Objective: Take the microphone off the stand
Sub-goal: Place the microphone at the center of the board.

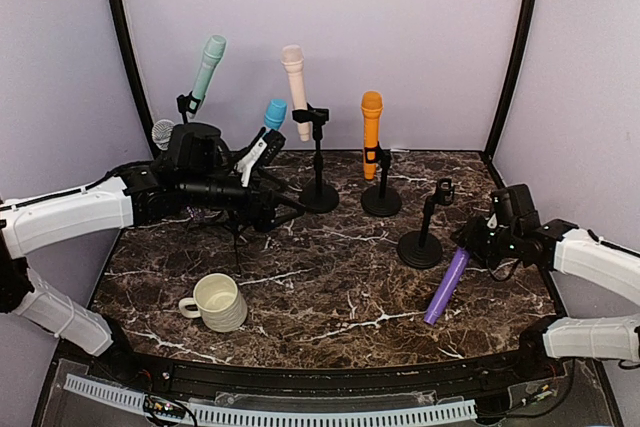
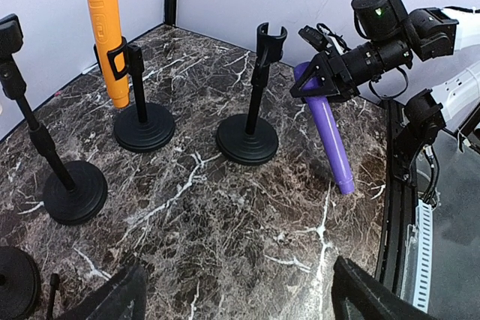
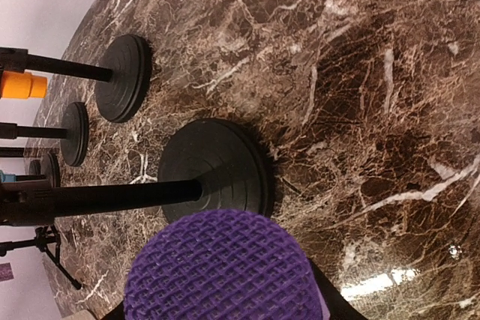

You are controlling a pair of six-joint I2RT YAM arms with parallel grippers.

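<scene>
The purple microphone [image 1: 447,285] hangs slanted, free of its stand, head up and tail low over the marble. My right gripper [image 1: 478,237] is shut on its upper part. In the right wrist view its mesh head [image 3: 221,267] fills the bottom, with dark fingers [image 3: 337,305] beside it. The empty black stand [image 1: 422,245] stands just left of the microphone, its clip [image 2: 270,41] holding nothing. My left gripper [image 1: 285,202] is far off at the left and open, its fingertips [image 2: 375,297] wide apart with only marble between them.
Stands at the back hold an orange microphone [image 1: 371,132], a pink one [image 1: 295,87], a teal one [image 1: 208,65] and a blue one [image 1: 272,117]. A cream mug [image 1: 218,302] sits front left. A black rail [image 2: 394,185] edges the table on the right.
</scene>
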